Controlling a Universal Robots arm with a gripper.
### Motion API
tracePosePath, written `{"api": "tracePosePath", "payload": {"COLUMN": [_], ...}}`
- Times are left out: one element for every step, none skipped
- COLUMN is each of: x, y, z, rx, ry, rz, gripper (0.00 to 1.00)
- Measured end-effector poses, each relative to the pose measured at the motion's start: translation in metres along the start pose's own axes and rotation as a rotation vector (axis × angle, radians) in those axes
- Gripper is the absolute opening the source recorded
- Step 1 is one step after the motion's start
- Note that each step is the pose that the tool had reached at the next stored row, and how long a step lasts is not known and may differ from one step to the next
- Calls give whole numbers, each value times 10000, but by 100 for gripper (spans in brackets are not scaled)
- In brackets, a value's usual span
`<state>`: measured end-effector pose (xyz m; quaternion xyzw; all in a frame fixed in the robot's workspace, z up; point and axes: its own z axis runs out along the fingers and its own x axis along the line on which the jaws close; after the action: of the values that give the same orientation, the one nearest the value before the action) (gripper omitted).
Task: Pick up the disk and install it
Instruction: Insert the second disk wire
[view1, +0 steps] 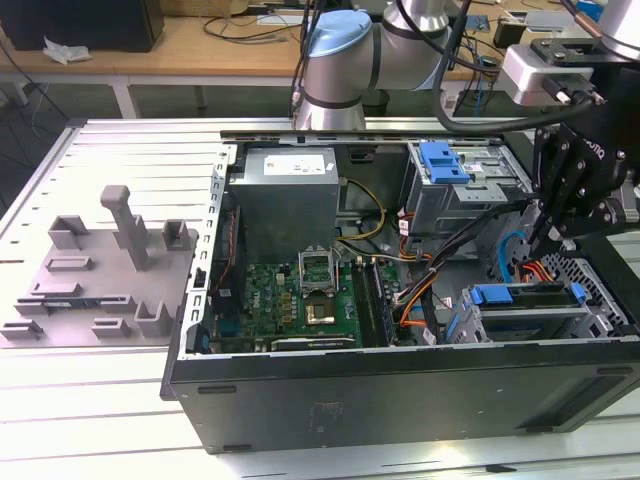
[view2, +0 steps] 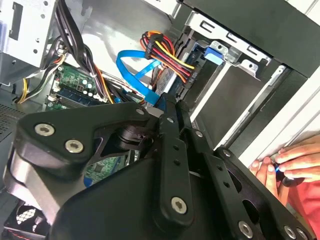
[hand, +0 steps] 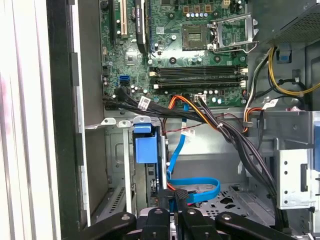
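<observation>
Claw over the open black computer case (view1: 400, 400), near its drive bay.
The silver disk in its blue plastic carrier (view1: 520, 310) sits in the case's lower bay; the claw (hand: 180, 212), fingers nearly together, grips something thin. Judged: descend straight, avoiding the blue ribbon cable (hand: 200, 187) and black wire bundle (hand: 235, 140) beside the bay.

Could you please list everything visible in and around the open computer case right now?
Computer case: one, black, lying open on the metal table.
Motherboard: one, green, on the case floor.
Power supply: one, grey, at the case's far side.
Drive cage: one, silver, with a blue bracket on top.
The disk: one, silver in a blue carrier, seated in the bay at the exterior view's right.
Data cable: one, blue, looped beside the bay.
Fixture blocks: several, grey, on the table.
Person's hands: two, at the table's edge.
Gripper: one, black, over the bay, fingertips nearly together.
</observation>
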<state>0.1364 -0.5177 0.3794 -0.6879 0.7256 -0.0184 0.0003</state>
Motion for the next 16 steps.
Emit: {"api": "tracePosePath", "payload": {"x": [10, 18, 30, 42, 50, 53, 55, 57, 61, 64, 67, 71, 75, 78, 80, 83], "y": [-2, -3, -4, -6, -6, -6, -6, -6, -7, -7, -7, -8, -8, -8, -9, -9], "z": [1, 2, 4, 6, 10, 15, 17, 19, 23, 25, 27, 29, 32, 34, 35, 38], "rx": [1, 0, 0, 0, 0, 0, 0, 0, 0, 0, 0, 0, 0, 0, 0, 0], "ry": [0, -1, -2, -2, -3, -2, 0, -1, -2, -2, -1, -1, -1, 0, -1, -2], "rz": [0, 0, 1, 0, 0, 0, 0, 0, 0, 0, 0, 0, 0, 0, 0, 0], "gripper": [16, 16, 16, 16, 16, 16, 16, 16, 16, 16, 16, 16, 16, 16, 16, 16]}}
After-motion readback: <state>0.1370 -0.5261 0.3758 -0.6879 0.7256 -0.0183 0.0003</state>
